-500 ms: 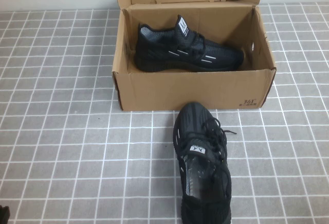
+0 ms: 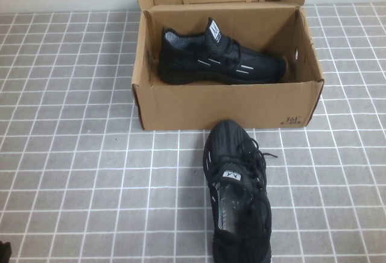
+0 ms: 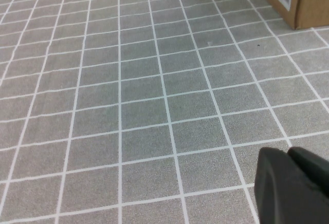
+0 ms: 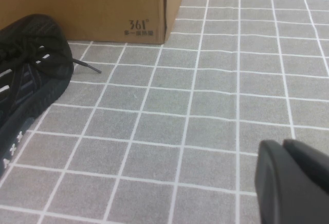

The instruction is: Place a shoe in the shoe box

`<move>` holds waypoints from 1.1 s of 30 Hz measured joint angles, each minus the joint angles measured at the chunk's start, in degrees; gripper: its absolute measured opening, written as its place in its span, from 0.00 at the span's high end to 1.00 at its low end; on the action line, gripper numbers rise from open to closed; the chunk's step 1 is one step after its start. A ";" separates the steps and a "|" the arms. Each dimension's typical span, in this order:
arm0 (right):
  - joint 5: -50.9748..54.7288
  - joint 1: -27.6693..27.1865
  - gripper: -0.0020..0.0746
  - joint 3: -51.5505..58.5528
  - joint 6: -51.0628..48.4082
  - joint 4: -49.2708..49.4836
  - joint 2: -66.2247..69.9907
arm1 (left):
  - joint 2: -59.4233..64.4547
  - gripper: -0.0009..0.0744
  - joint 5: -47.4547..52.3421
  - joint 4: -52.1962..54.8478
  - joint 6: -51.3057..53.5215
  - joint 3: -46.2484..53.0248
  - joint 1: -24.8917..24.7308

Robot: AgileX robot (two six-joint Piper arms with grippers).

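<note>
On the grey tiled table (image 2: 72, 172), one black sneaker (image 2: 236, 190) lies just in front of the shoe box (image 2: 226, 103), its twin sneaker (image 2: 220, 58) already inside.

Knit upper and loose laces suggest a light, soft shoe that would squash under a pinch; the heel collar or the firmer ridged sole edge looks the surest hold, clear of the laces. Its toe points at the box's front wall, close to it, so it must probably be lifted over that rim and turned to lie beside its twin in the free front strip. Open floor lies on both sides. Left gripper (image 3: 294, 183) sits low at the near left, well apart, fingers together and empty; right gripper (image 4: 288, 180) waits right of the shoe, likewise closed and empty.
</note>
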 joint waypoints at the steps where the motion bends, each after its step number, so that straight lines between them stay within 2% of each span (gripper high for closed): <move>1: 0.00 0.00 1.00 0.00 0.00 0.00 0.00 | 0.00 0.99 0.00 0.00 0.00 0.00 0.00; 23: -1.53 0.00 0.99 0.00 0.00 0.84 0.00 | 0.00 0.99 0.00 0.00 0.00 0.00 0.00; 26: -2.70 0.00 0.99 0.00 0.00 6.34 0.00 | 0.00 0.99 0.00 0.00 0.00 0.00 0.00; 33: -13.05 0.00 0.99 0.00 0.00 34.17 0.00 | 0.00 0.99 0.00 0.00 0.00 0.00 0.00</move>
